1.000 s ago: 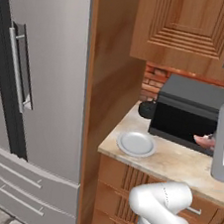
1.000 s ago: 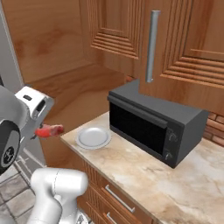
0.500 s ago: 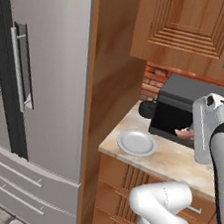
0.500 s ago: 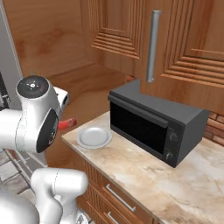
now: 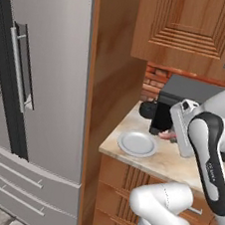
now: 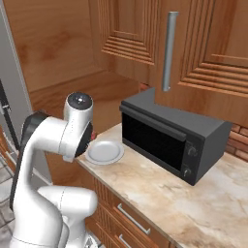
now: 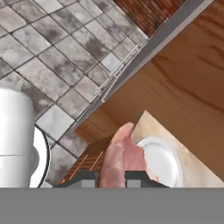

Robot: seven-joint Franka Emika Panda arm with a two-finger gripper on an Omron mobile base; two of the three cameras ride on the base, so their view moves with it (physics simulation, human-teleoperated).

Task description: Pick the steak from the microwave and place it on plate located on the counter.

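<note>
My gripper (image 7: 110,177) is shut on the steak (image 7: 118,157), a pinkish-red slab sticking out between the two dark fingertips (image 7: 83,176). In the left base view the steak (image 5: 165,135) hangs just right of the plate (image 5: 137,144), level with the front of the black microwave (image 5: 162,116). The pale round plate (image 7: 164,162) lies on the beige counter (image 7: 147,124), partly under the steak's tip in the hand view. From the right, the plate (image 6: 104,151) sits left of the microwave (image 6: 167,140), and the arm hides most of the steak (image 6: 93,137).
A steel fridge (image 5: 33,84) and a tall wooden panel (image 5: 109,79) stand left of the counter (image 5: 170,165). A dark round object (image 5: 147,109) sits behind the plate. Wooden wall cabinets (image 6: 140,29) hang above. Bare counter (image 6: 193,203) extends right of the microwave.
The arm has swung left from the microwave's front towards the plate, carrying the steak. The plate and microwave have stayed put.
</note>
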